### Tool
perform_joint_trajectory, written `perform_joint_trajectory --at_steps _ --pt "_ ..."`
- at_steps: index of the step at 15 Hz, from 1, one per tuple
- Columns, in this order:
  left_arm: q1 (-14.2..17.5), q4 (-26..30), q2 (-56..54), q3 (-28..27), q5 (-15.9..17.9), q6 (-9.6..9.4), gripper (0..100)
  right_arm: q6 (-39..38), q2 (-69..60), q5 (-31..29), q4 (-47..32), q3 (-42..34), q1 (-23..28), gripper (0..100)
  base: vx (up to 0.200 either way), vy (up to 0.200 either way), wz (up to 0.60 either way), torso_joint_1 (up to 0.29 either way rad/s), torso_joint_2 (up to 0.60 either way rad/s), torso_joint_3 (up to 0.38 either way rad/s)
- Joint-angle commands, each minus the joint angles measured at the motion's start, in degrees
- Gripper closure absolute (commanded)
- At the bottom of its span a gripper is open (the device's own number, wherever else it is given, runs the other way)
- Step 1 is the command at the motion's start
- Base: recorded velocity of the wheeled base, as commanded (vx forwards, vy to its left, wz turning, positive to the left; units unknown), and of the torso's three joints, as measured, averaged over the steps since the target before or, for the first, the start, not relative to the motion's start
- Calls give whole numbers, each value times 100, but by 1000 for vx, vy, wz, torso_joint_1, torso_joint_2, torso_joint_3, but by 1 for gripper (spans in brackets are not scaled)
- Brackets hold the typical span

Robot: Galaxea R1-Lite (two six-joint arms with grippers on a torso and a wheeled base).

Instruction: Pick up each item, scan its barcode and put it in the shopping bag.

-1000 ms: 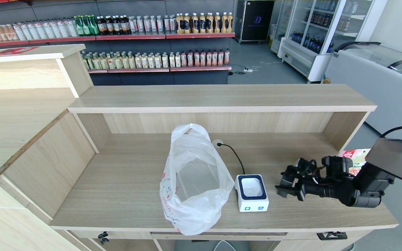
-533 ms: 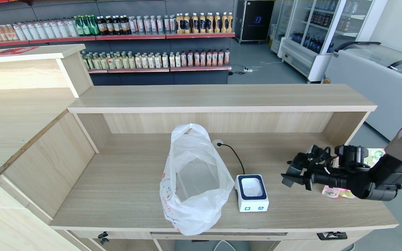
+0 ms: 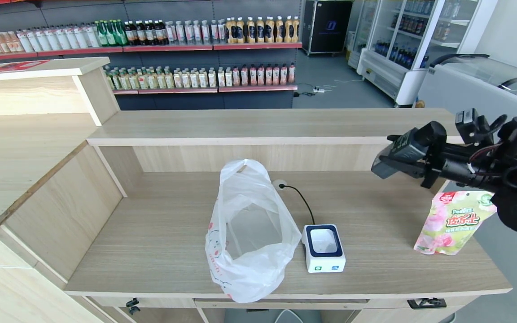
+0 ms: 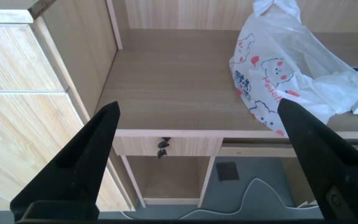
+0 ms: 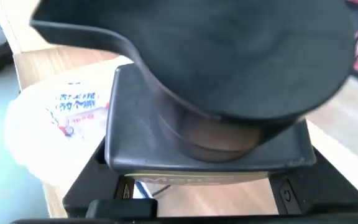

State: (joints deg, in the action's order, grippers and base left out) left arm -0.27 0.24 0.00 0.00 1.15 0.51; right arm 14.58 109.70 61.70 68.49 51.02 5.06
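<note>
Right hand (image 3: 382, 165) hovers over the tabletop's (image 3: 375, 269) right end; it holds a dark package. Pouch (image 3: 451, 222) stands nearby, apparently awaiting pickup. Next: carry the held package to scanner (image 3: 324, 247).

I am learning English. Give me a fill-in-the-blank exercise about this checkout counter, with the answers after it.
1. The pink and green pouch rests outside the shopping bag, near the edge of the counter on the robot's ____ side.
2. Between the shopping bag and the pouch stands the ____.
3. The left pincer has its fingers wide ____.

Missing words: right; scanner; open.
</note>
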Motion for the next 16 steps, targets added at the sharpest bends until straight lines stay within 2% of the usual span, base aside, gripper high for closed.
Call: perform_joint_trajectory --at_steps 1,2,3,5,6,7,9,10,16 --pt "0 2 9 0 0 2 0 -122 -643 317 1264 137 -365 100 0 0 0 0 0 0" --pt "0 2 9 0 0 2 0 36 -696 413 1791 163 -594 100 0 0 0 0 0 0" --pt "0 2 9 0 0 2 0 546 -696 413 2116 304 -884 100 0 0 0 0 0 0" --pt "0 2 9 0 0 2 0 1785 -599 405 2151 558 -1429 100 0 0 0 0 0 0" --pt "0 2 0 0 0 2 0 2137 -538 405 2151 602 -1666 100 0 0 0 0 0 0" --pt "0 2 0 0 0 2 0 2365 -467 413 2151 708 -1947 100 0 0 0 0 0 0" --pt "0 2 9 0 0 2 0 2778 -379 413 2151 875 -2958 100 0 0 0 0 0 0" --pt "0 2 0 0 0 2 0 2919 -318 405 2151 919 -3257 100 0 0 0 0 0 0" --pt "0 2 9 0 0 2 0 3666 -177 510 2116 857 -4004 100 0 0 0 0 0 0"
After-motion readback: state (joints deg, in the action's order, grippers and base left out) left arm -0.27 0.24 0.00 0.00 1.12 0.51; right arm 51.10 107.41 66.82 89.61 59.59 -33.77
